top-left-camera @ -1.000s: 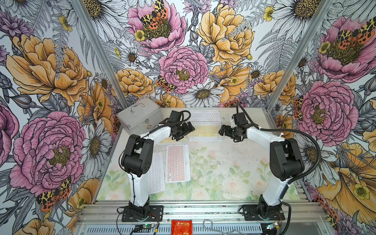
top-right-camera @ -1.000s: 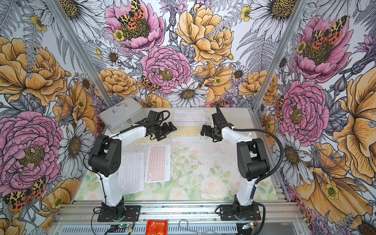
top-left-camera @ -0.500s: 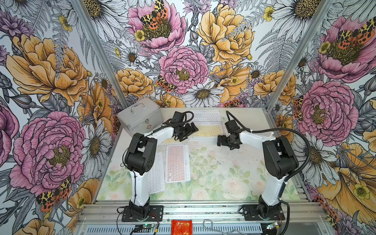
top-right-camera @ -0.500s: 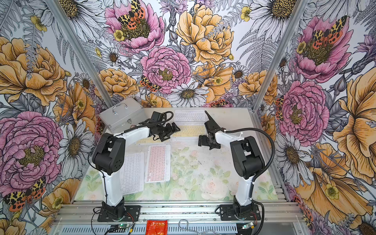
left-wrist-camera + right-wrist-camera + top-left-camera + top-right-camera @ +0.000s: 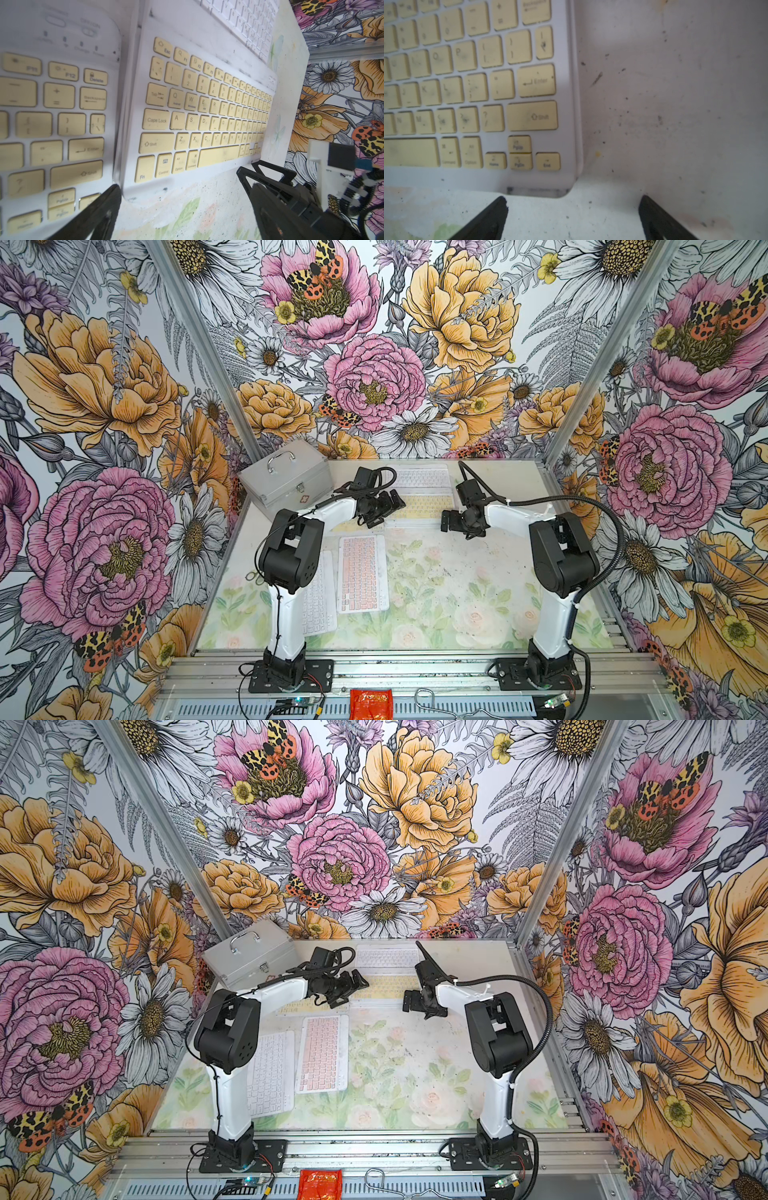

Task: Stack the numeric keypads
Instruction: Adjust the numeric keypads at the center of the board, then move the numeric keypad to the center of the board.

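Several keyboards lie flat on the table. A yellow-keyed keyboard is at the back middle, with a pale-keyed one behind it. A second yellow one lies to its left, mostly under my left arm. A pink one and a white one lie nearer the front. My left gripper is open at the yellow keyboard's near left corner. My right gripper is open just off its near right corner. Neither holds anything.
A silver metal case with a handle stands at the back left corner. Aluminium posts and floral walls close in the table on three sides. The right arm shows in the left wrist view, past the keyboard's far end.
My right gripper has come down and turned a little, ending by the yellow keyboard's near right corner. My left gripper has hardly moved. Both stayed open.
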You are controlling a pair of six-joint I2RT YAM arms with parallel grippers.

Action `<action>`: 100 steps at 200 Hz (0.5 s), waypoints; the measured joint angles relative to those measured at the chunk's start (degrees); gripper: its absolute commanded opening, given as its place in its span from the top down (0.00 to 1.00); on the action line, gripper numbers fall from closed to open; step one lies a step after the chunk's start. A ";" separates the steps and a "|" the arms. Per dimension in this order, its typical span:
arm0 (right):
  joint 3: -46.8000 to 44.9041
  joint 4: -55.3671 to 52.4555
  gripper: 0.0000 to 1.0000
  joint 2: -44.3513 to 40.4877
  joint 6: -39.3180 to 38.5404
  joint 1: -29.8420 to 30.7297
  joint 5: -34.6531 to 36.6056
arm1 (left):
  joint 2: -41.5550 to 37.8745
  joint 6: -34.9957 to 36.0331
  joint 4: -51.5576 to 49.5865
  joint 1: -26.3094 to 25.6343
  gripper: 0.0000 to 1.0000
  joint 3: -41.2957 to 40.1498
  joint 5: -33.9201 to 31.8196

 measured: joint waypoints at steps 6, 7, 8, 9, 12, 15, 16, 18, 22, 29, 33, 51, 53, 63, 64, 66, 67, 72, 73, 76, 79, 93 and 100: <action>0.35 -0.02 0.00 0.22 0.00 -0.02 -0.02 | 0.00 0.00 0.02 0.04 0.01 0.04 0.00; 0.42 -0.02 0.00 0.28 0.00 -0.02 -0.02 | 0.00 0.00 0.02 0.04 0.01 0.04 0.00; 0.46 -0.02 0.00 0.31 0.00 -0.02 -0.02 | 0.00 0.00 0.02 0.04 0.01 0.07 0.00; 0.50 -0.02 0.00 0.31 0.00 -0.02 -0.02 | 0.00 0.00 0.00 0.04 0.01 0.09 0.00; 0.68 -0.02 0.00 0.44 0.00 -0.02 -0.04 | 0.00 0.00 0.00 0.04 0.01 0.11 0.00; 0.81 -0.04 0.00 0.52 0.00 -0.02 -0.11 | 0.00 0.00 0.02 0.04 0.01 0.11 0.00; 0.87 -0.04 0.00 0.57 -0.02 -0.02 -0.15 | 0.00 0.00 0.04 0.04 0.01 0.11 0.00; 0.94 -0.09 0.00 0.59 -0.02 -0.02 -0.20 | 0.00 0.00 0.04 0.04 0.01 0.11 0.00; 1.05 -0.17 0.00 0.66 -0.02 -0.02 -0.26 | 0.00 0.00 0.02 0.04 0.01 0.11 0.00; 1.07 -0.20 0.00 0.70 -0.02 -0.02 -0.48 | 0.00 0.00 0.00 0.04 0.01 0.11 0.00; 1.07 -0.28 0.00 0.70 0.00 -0.02 -0.66 | 0.00 0.00 0.00 0.04 0.01 0.11 0.00; 1.07 -0.39 0.00 0.70 -0.02 0.00 -1.16 | 0.00 0.04 0.00 0.11 0.01 0.04 -0.02; 1.07 -0.39 0.00 0.70 -0.02 0.02 -1.22 | 0.00 0.07 -0.02 0.15 0.01 0.02 -0.02; 1.05 -0.39 0.00 0.63 -0.07 0.04 -1.51 | -0.11 0.28 -0.11 0.33 0.01 -0.33 -0.02; 1.03 -0.39 0.00 0.61 -0.09 0.04 -1.53 | -0.11 0.26 -0.15 0.39 0.01 -0.42 -0.04; 1.01 -0.42 0.00 0.57 -0.09 0.07 -1.60 | -0.20 0.33 -0.26 0.46 0.01 -0.57 -0.04; 0.98 -0.42 0.00 0.55 -0.11 0.07 -1.62 | -0.24 0.37 -0.26 0.48 0.01 -0.66 -0.04; 0.76 -0.37 0.00 0.39 -0.15 0.09 -1.79 | -0.48 0.55 -0.44 0.68 0.01 -1.16 -0.09; 0.68 -0.35 0.00 0.26 -0.15 0.11 -1.84 | -0.63 0.61 -0.50 0.74 0.01 -1.36 -0.09; 0.44 -0.33 0.00 0.11 -0.15 0.17 -2.01 | -0.87 0.72 -0.66 0.87 0.01 -1.79 -0.13; 0.22 -0.37 0.00 -0.13 -0.17 0.24 -2.08 | -1.18 0.87 -0.94 1.05 0.01 -2.25 -0.28; -1.62 -0.48 0.00 -1.81 -0.17 0.74 -2.47 | -3.82 2.01 -2.73 1.95 0.01 -5.31 -1.40; -2.45 -0.61 0.00 -2.69 -0.17 1.03 -2.64 | -5.77 2.78 -3.98 2.54 0.01 -7.23 -2.32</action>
